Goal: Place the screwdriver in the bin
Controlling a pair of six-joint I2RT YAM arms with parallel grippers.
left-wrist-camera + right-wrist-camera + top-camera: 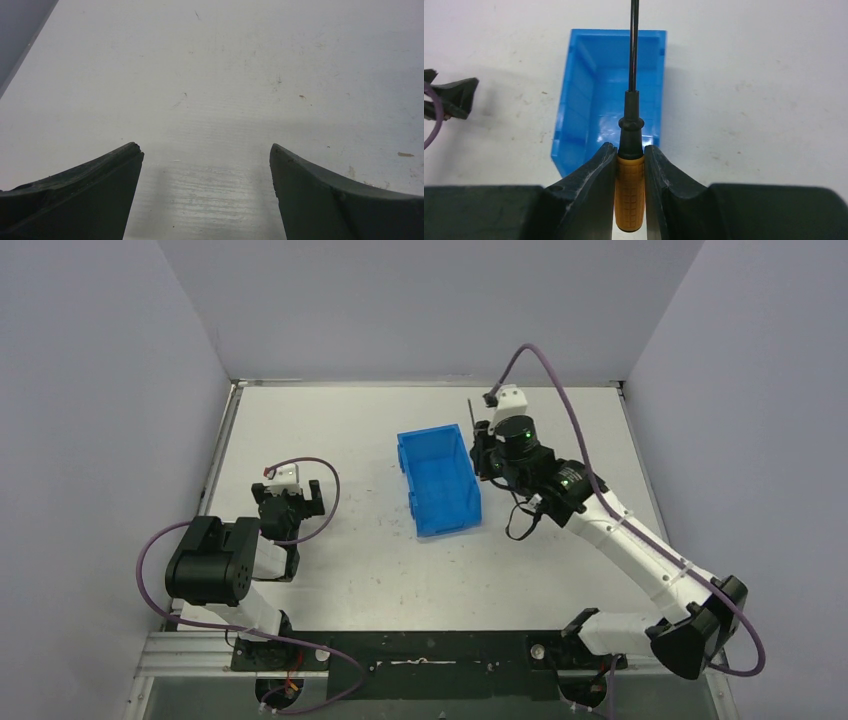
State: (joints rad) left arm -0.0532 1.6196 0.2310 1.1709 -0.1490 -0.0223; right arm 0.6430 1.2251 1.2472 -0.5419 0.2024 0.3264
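Note:
The blue bin (445, 490) stands in the middle of the table, its inside bare. My right gripper (480, 443) hovers at the bin's right far corner, shut on the screwdriver (469, 412), whose black shaft sticks out toward the far side. In the right wrist view the gripper (630, 147) clamps the orange handle of the screwdriver (630, 192), and the shaft runs out over the bin (591, 100) below. My left gripper (290, 492) is open and empty, low over the table left of the bin; in its wrist view (206, 150) there is only bare table between the fingers.
Grey walls close the table (340, 570) on the left, back and right. The left gripper's fingertip (454, 97) and a purple cable show at the left edge of the right wrist view.

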